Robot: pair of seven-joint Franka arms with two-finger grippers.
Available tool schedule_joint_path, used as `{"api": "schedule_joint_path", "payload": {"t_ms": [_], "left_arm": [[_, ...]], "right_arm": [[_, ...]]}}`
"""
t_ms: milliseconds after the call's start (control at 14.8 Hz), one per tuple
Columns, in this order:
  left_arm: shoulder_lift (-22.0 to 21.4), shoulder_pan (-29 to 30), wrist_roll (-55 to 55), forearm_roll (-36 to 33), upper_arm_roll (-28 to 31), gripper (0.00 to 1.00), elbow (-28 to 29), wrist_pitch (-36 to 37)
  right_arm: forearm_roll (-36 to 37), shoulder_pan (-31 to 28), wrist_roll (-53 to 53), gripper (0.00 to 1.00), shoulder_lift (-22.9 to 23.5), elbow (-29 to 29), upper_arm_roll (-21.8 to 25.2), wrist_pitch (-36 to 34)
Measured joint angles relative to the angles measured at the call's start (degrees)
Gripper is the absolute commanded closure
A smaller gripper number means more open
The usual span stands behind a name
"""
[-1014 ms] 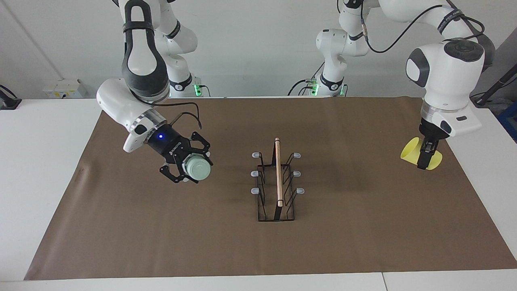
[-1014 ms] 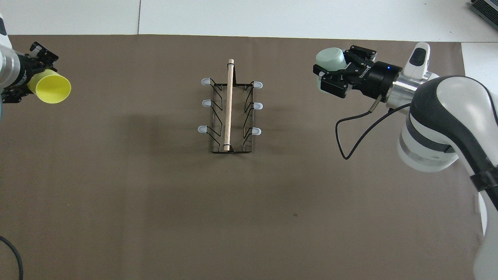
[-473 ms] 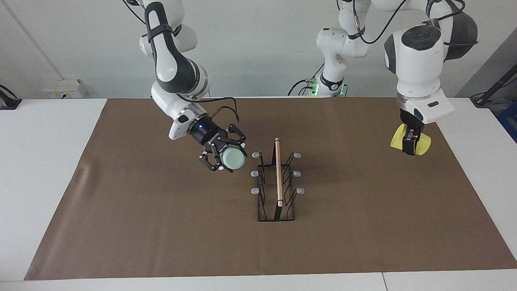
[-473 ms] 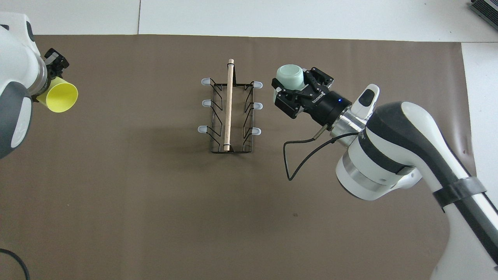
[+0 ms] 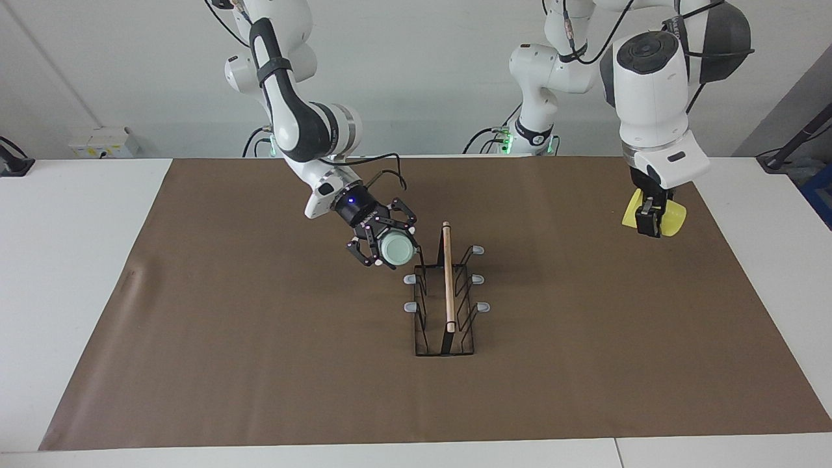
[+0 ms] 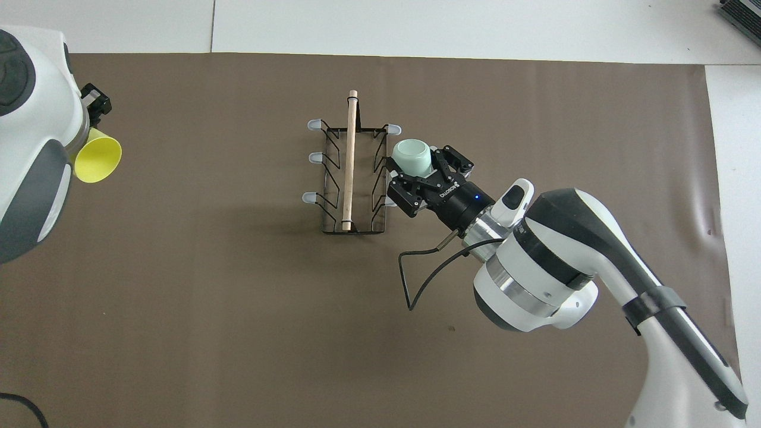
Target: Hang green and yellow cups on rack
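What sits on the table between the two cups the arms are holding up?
Only the rack stands between the green cup and the yellow cup; otherwise bare brown mat. The facing view shows it best.

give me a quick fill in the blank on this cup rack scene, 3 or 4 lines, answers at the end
1. The right gripper is shut on the ____ cup.
2. The left gripper holds the ____ cup.
3. The rack has a ____ rod handle along its top.
4. Pegs already holding a cup: ____.

Missing words: green; yellow; wooden; none
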State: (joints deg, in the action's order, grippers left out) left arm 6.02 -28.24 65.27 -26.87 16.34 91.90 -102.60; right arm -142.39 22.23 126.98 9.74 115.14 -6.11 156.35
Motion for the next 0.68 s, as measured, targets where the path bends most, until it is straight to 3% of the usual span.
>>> {"api": "schedule_joint_path", "payload": {"t_ms": [676], "left_arm": [[-0.5, -0.9, 0.4, -0.9, -0.1, 1.0, 1.6, 0.1]], "right_arm": [[-4.2, 3.0, 2.3, 1.0, 1.6, 0.5, 0.0, 0.0]]}}
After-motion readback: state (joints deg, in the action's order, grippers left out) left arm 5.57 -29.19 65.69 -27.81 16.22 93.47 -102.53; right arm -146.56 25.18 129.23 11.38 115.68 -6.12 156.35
